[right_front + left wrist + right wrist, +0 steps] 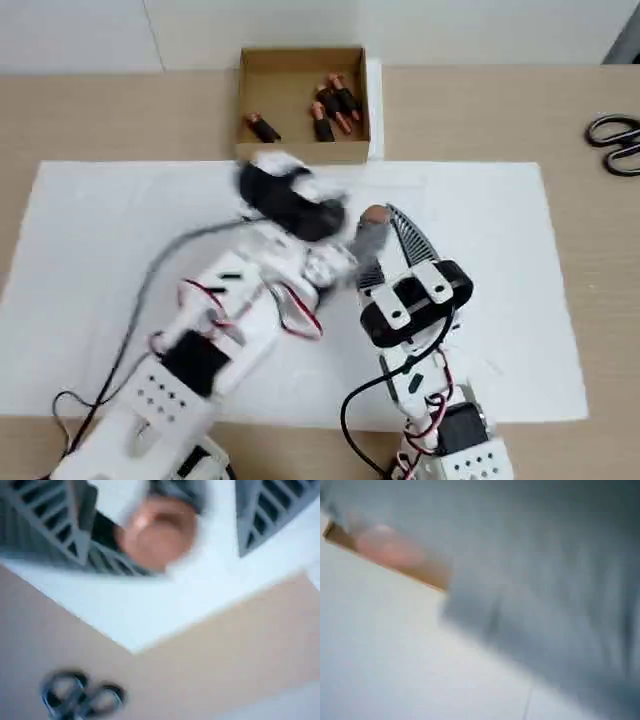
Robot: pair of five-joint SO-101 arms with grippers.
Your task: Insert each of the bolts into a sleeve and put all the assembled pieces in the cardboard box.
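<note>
Left gripper [362, 245] and right gripper [398, 232] were close together at orange piece [374, 213], nr cardboard box [300, 152]. Grip state of both: can't tell. Prob. insertion step; next needs placing in box.

A pale wooden table [480, 110] carries a white sheet [100, 260] below a white wall [400, 30].

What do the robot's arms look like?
Both are chunky white plastic with black motor blocks. The left arm has looping red wires and a long grey cable. The right arm trails a curvy black cable.
</note>
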